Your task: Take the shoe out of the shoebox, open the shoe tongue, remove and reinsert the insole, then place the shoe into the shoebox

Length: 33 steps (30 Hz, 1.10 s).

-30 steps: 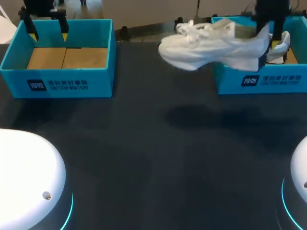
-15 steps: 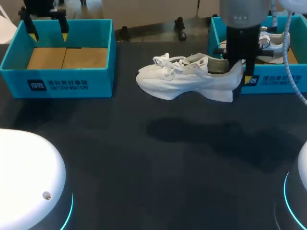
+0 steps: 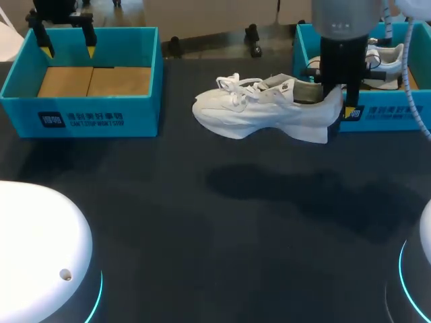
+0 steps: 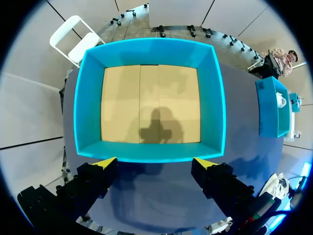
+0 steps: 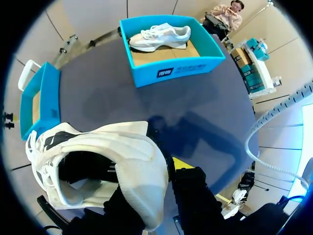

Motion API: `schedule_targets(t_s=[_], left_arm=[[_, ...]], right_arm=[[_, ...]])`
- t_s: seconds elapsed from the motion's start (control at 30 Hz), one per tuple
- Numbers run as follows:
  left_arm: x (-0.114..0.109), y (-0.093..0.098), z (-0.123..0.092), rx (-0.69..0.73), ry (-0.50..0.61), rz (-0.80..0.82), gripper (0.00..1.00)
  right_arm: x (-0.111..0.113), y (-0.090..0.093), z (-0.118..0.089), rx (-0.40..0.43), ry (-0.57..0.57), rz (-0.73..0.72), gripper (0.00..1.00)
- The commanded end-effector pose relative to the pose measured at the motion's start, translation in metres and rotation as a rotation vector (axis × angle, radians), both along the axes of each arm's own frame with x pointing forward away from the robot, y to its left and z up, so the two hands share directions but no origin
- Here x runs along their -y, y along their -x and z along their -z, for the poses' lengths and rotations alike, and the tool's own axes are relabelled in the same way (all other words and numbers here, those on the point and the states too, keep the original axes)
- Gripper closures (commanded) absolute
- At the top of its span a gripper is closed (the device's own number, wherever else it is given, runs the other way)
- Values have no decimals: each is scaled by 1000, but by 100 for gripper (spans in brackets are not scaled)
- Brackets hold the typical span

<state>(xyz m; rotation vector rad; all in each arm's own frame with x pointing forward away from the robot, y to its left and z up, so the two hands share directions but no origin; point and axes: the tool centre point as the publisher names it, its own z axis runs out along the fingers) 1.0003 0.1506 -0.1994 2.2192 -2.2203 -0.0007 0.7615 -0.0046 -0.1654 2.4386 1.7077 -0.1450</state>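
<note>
The right gripper (image 3: 337, 101) hangs in the upper right of the head view, its fingers pinching the heel of a white shoe (image 3: 256, 111): one finger goes down inside the heel opening and the other, with its yellow tip showing, presses on the outside of the heel. The shoe is held in the air above the dark surface (image 3: 202, 222), roughly level, with its laces and toe pointing toward the left of the frame and its shadow lying on the surface below it. In the right wrist view the right gripper (image 5: 161, 196) has the shoe (image 5: 98, 152) clamped at the heel, the dark inside of the shoe open to the camera. Behind the gripper, at the upper right edge of the head view, stands the right box (image 3: 390, 114), blue, with a second shoe (image 3: 384, 64) lying in it; the right wrist view shows that box (image 5: 176, 68) ahead of the gripper, the second shoe (image 5: 159, 36) resting on its side on the brown bottom. In the upper left corner of the head view the left gripper (image 3: 67, 47) hovers over the left box (image 3: 81, 114), its fingers spread wide and holding nothing. That box holds only flat brown cardboard (image 3: 94, 81). In the left wrist view the left gripper (image 4: 155, 164) is just above the near wall of the left box (image 4: 215, 98), and its shadow falls on the cardboard (image 4: 146, 88).
</note>
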Motion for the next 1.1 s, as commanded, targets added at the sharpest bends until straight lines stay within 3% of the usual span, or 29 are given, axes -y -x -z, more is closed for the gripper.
schedule_targets(t_s=[0.03, 0.27, 0.5, 0.67, 0.83, 1.1], left_arm=[[0, 0, 0, 0, -1, 0, 0], [0, 0, 0, 0, -1, 0, 0], [0, 0, 0, 0, -1, 0, 0], [0, 0, 0, 0, -1, 0, 0], [0, 0, 0, 0, -1, 0, 0], [0, 0, 0, 0, -1, 0, 0]], right_arm=[[0, 0, -1, 0, -3, -1, 100], [-50, 36, 18, -3, 67, -71, 100], [-85, 66, 47, 14, 52, -103, 100], [-93, 82, 72, 45, 41, -91, 100], [-101, 89, 105, 20, 5, -95, 100], [-101, 101, 133, 28, 1, -81, 100]])
